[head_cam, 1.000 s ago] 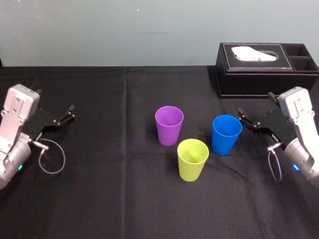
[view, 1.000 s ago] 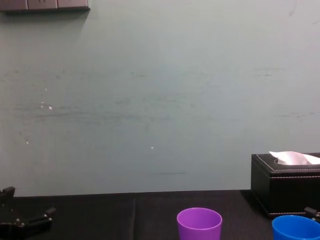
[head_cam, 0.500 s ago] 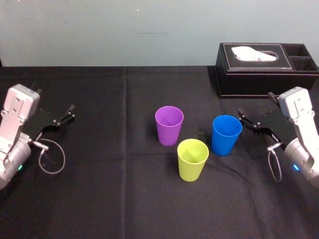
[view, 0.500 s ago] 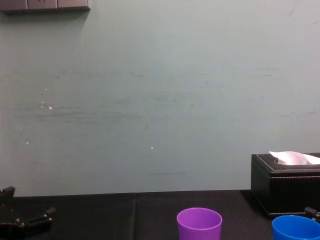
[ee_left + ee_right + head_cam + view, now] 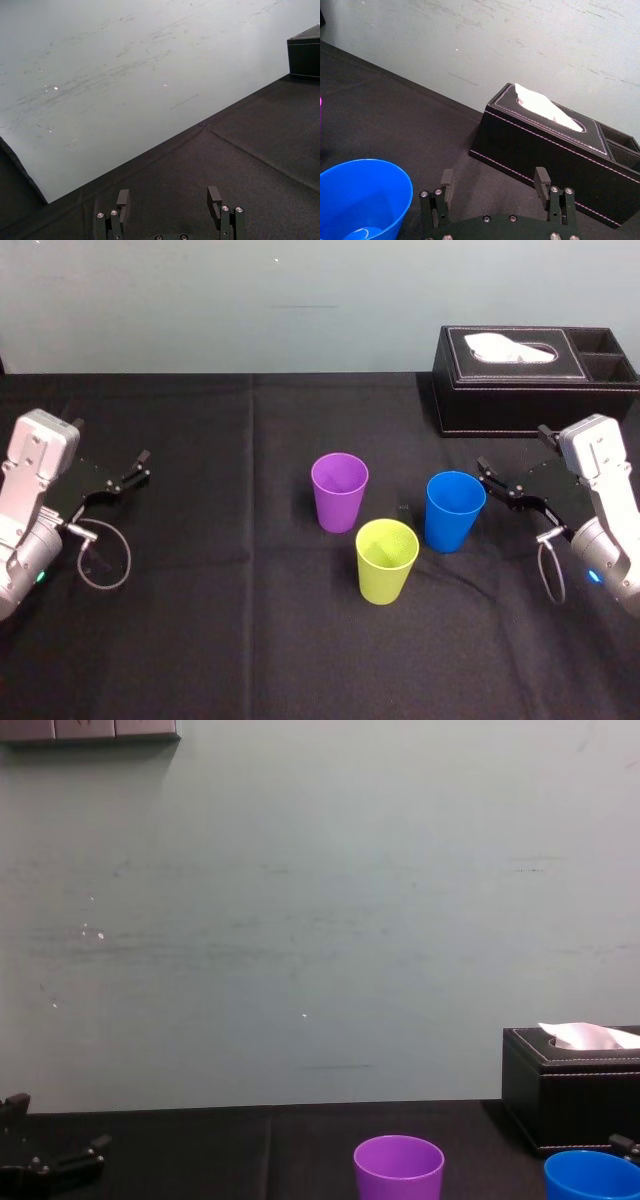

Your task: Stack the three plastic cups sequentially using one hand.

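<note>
3 cups, 0 stacked. All stand upright, mouths up, apart from each other on the black tablecloth (image 5: 200,620) around the middle of the head view: purple cup (image 5: 339,490) at centre, blue cup (image 5: 454,510) to its right, yellow-green cup (image 5: 386,560) below and between them, near both but touching neither. All 3 steps of the job are left: no cup picked, no cup nested.

Right gripper (image 5: 494,478) sits right of centre in the head view, just beside the blue cup and pointing past it, fingers spread, holding nothing, not touching the cup. Looks like the arm best placed for the first pick, likely the blue cup, but that is a guess. Left gripper (image 5: 130,472) is parked at the left edge, well apart from the cups, fingers also spread and empty.

Black tissue box (image 5: 535,380) sits upper right, behind the right gripper, not part of the job.

Hard to see: the chest view cuts the purple and blue cups off at its bottom edge, rims and upper walls showing. The right wrist view crops the blue cup at its lower left; a pale patch at the cup's bottom is unclear, maybe glare. How close the right fingers stand to the blue rim can't be judged well.
</note>
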You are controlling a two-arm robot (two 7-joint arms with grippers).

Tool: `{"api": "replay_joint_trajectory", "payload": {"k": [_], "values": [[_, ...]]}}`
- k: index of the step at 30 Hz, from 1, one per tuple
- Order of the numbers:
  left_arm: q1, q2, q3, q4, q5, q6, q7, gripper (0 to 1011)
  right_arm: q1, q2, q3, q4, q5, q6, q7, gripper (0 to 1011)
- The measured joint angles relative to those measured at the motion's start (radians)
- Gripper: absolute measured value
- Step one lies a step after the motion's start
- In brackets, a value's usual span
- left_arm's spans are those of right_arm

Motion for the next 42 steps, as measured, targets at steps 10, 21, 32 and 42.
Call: {"api": "replay_joint_trajectory", "payload": {"k": [10, 21, 32, 42], "values": [[0.000, 0.000, 0.000, 0.000, 0.000, 0.000, 0.000, 1011, 0.000, 0.000, 0.000, 0.000, 0.000, 0.000, 0.000, 1003], [0.000, 0.000, 0.000, 0.000, 0.000, 0.000, 0.000, 1011, 0.000, 0.000, 0.000, 0.000, 0.000, 0.000, 0.000, 1003], [0.000, 0.000, 0.000, 0.000, 0.000, 0.000, 0.000, 1011, 0.000, 0.000, 0.000, 0.000, 0.000, 0.000, 0.000, 1003], [0.000, 0.000, 0.000, 0.000, 0.000, 0.000, 0.000, 1011, -0.008, -0.009, 0.021, -0.008, -0.010, -0.012, -0.008, 1003]]}}
